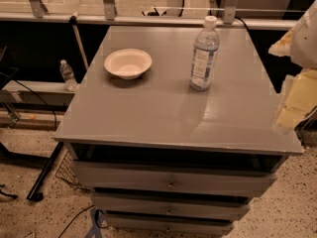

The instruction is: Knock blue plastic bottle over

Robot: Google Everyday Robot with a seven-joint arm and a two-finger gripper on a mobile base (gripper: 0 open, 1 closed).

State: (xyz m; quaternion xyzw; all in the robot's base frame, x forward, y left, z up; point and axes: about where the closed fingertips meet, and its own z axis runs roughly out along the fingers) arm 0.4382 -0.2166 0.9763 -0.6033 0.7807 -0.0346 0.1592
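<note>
The blue plastic bottle (203, 53) stands upright on the grey cabinet top (163, 113), towards the back right. It is clear and bluish, with a white cap and a white-and-blue label. My gripper (293, 102) shows as a pale yellowish shape at the right edge of the view, beside the cabinet's right edge. It is well to the right of the bottle and nearer the front, apart from it.
A white bowl (128, 63) sits on the top, left of the bottle. A small clear bottle (68, 76) stands on a low ledge left of the cabinet. Drawers (171, 182) are below the top. A rail (148, 19) runs behind it.
</note>
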